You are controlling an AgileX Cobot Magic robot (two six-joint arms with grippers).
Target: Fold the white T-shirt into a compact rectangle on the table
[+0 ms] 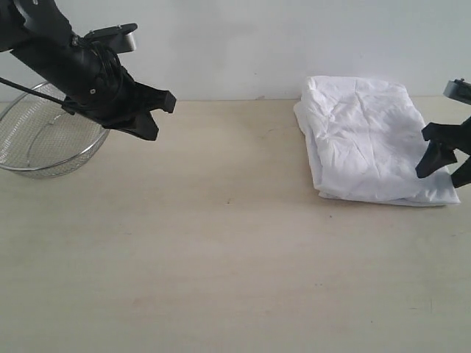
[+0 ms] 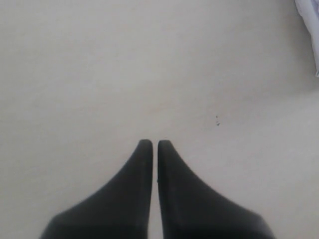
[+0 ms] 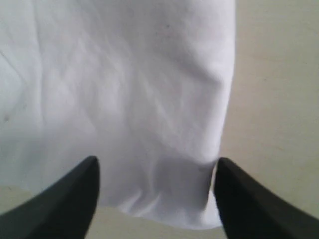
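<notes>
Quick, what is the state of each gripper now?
Left gripper: closed, holding nothing.
Right gripper: open, T-shirt edge between its jaws, not gripped.

Wrinkled white T-shirt (image 1: 364, 140), a folded rectangle on the beige table (image 1: 221, 257), right side

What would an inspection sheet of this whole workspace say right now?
Surface: pale beige table with a few small dark specks.
Job's things: white T-shirt lies folded into a rough, wrinkled rectangle on the right of the table in the exterior view.
Clutter: steel mesh bowl at the left edge, well apart from the shirt.
Hands: left hand shut and empty above bare table. Right hand open, its fingers spread either side of the shirt's edge, not gripping it.
Cables: one thin dark line beside the left arm, possibly a cable.
Surroundings: plain pale wall behind the table; nothing else seen.
</notes>
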